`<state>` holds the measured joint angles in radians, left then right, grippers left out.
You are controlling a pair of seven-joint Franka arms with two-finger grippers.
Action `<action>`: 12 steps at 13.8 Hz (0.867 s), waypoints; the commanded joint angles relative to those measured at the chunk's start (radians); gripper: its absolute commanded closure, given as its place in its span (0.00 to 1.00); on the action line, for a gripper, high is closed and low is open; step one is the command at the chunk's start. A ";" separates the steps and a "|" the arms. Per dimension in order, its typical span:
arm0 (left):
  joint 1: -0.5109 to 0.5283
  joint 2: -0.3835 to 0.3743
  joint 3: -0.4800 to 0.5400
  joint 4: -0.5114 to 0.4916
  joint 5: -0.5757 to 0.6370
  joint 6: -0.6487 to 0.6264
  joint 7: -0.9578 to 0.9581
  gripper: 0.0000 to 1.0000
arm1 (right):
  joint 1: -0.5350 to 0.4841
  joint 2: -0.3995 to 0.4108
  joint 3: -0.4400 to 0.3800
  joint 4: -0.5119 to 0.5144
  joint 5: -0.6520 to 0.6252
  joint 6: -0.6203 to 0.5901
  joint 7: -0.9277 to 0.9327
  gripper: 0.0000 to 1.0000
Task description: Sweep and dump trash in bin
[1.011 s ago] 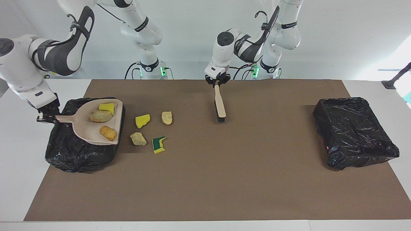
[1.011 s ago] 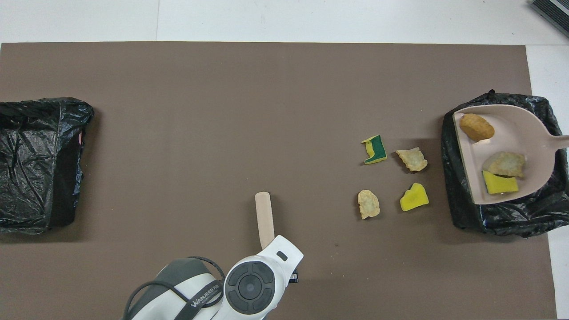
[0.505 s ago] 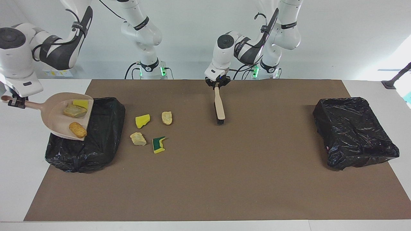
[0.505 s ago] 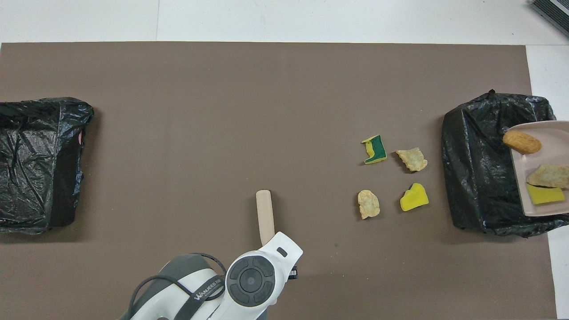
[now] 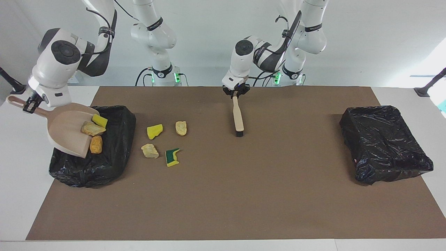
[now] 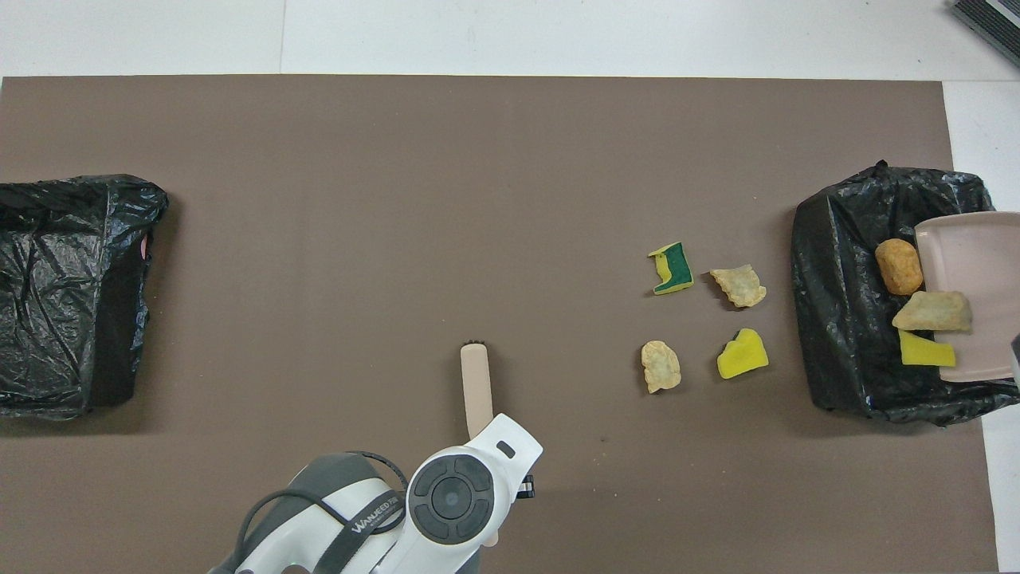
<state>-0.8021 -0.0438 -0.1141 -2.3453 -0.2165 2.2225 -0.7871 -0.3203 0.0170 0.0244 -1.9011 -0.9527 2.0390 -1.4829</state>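
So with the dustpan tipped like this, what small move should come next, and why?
Probably tilt the dustpan a little steeper. The right claw holds its handle over the bin, and three chunks sit at the lowered lip, not yet dropped in. Four pieces remain on the mat.

Our right gripper (image 5: 30, 103) hangs at the left edge of the facing view, clamped on a handle, wrist tilted. Our left gripper (image 5: 236, 91) points down at upper centre, fingers gripping another handle.

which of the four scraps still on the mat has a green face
The yellow-and-green sponge piece, farthest from the robots of the four; the other three are plain yellow or tan.
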 commanded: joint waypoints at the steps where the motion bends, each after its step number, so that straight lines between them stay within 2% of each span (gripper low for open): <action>1: 0.011 -0.001 0.004 -0.008 0.016 0.017 0.026 0.10 | -0.011 -0.061 0.002 -0.016 -0.041 0.004 -0.026 1.00; 2: 0.015 0.002 0.005 0.000 0.016 0.013 0.025 0.00 | -0.013 -0.081 0.002 -0.004 -0.041 0.003 -0.071 1.00; 6: 0.101 0.007 0.008 0.067 0.017 -0.038 0.039 0.00 | -0.014 -0.117 0.006 0.025 -0.019 -0.010 -0.148 1.00; 12: 0.262 -0.005 0.014 0.220 0.106 -0.185 0.103 0.00 | -0.006 -0.117 0.014 0.011 0.337 -0.039 -0.090 1.00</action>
<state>-0.5931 -0.0435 -0.0937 -2.1789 -0.1324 2.1054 -0.7310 -0.3208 -0.0921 0.0288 -1.8877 -0.6909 2.0259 -1.6025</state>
